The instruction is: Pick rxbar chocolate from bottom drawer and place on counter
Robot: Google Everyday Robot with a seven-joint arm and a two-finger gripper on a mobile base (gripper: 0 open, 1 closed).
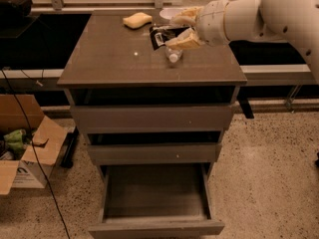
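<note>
The rxbar chocolate (160, 35), a flat black bar with a white patch at its lower left end, is held in my gripper (180, 30) well above the counter (114, 59), near its back middle. The tan fingers (186, 40) are shut on the bar's right end. The white arm (259, 14) reaches in from the upper right. The bottom drawer (155, 198) is pulled open at the foot of the grey cabinet and its inside shows nothing in it.
A clear plastic bottle (174, 54) lies on the counter below the gripper. A yellow sponge (137, 20) sits at the counter's back. A white bowl (172, 13) shows behind the gripper. An open cardboard box (27, 143) and a black cable (30, 148) are on the floor at left.
</note>
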